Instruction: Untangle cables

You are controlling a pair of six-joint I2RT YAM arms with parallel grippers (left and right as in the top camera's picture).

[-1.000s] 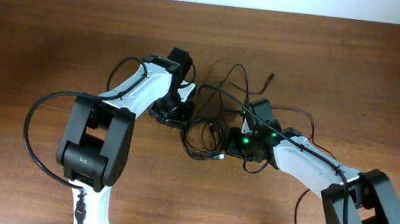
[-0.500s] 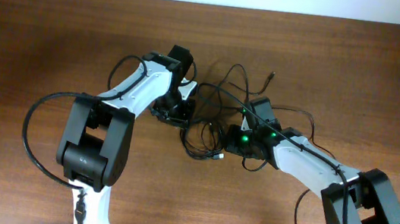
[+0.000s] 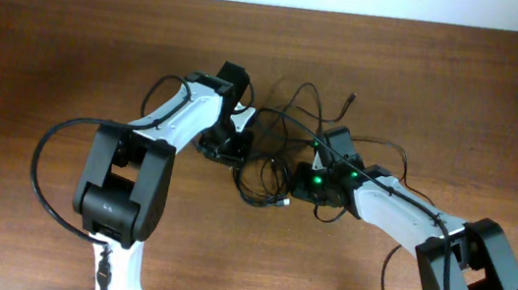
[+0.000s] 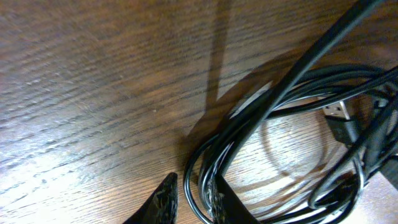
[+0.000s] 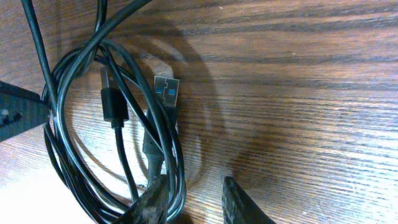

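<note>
Broad brown wooden table, seen from above. White-and-black left arm and right arm reaching in from the near edge and meeting at its middle. Between them, the cables: thin black cords, spread in loose loops toward the far side and gathered nearer into a small coil flat on the wood.

Left gripper down at one side of that coil, jaws nearly together, with a couple of strands running through the narrow gap. Cannot tell whether nipped or merely straddled. Right gripper down at the opposite side, partly spread, bare wood showing in the gap. Coil's edge against one jaw there, not clamped as far as can be seen.

Smaller yet: a silver-mouthed flat plug and a slim black plug, both lying within the coil.

Probably light, limp and fairly slick, with no stiffness to lean on, so to be pulled, never pushed. Apt to drag the whole bundle along on any tug at one strand, and to snag at the plugs. Best taken on a single strand just behind a plug, with the other gripper pinning the rest of the coil. Plug bodies harder and thicker, so likely a surer hold there than on bare cord.
</note>
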